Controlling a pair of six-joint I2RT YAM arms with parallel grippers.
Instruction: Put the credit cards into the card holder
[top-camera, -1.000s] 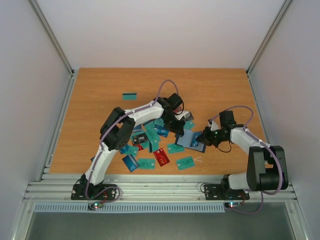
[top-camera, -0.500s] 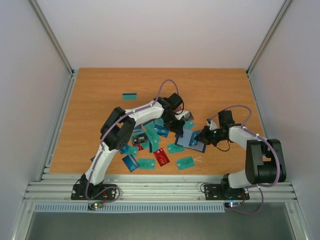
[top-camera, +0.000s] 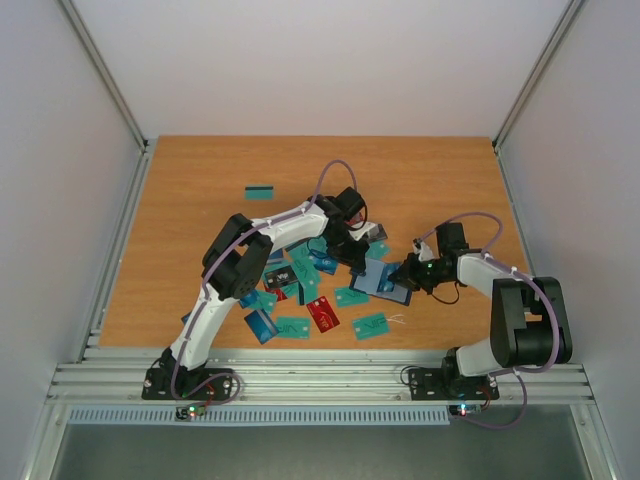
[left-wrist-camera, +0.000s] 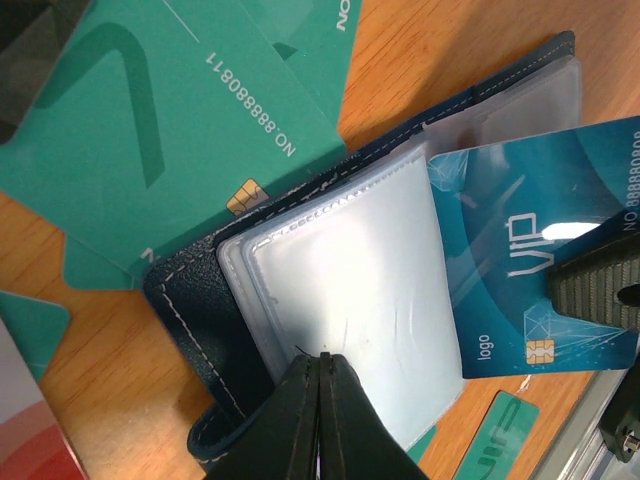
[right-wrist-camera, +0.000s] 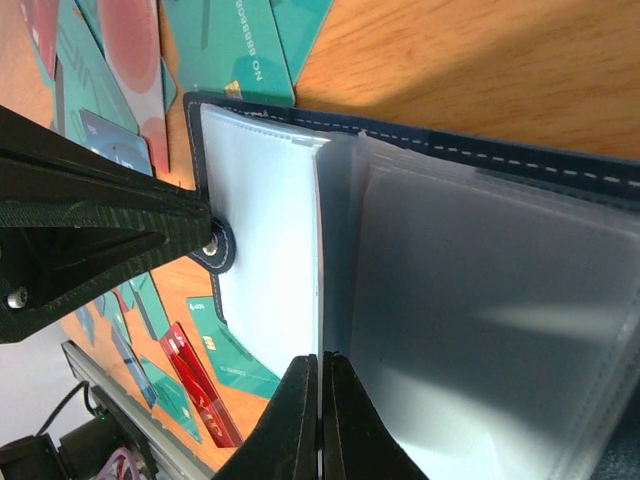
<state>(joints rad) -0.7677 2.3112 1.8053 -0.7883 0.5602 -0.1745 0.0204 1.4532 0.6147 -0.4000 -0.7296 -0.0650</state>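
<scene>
Right of the table's (top-camera: 200, 200) middle lies the open card holder (left-wrist-camera: 200, 310). Left gripper (left-wrist-camera: 320, 358) is pressed together at its clear sleeve. Right gripper (right-wrist-camera: 320, 360) is closed too, touching a blue card (left-wrist-camera: 520, 270) (grip unclear). Other credit cards (top-camera: 300, 290) are scattered left.

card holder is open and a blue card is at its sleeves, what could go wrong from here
The blue VIP card, pinched at one end by the right gripper, could snag on the clear sleeve edge and slip in the grip. The shut left gripper steadies the card holder near one edge only, and the holder partly rests on a loose teal card, so a push might swivel it.
</scene>
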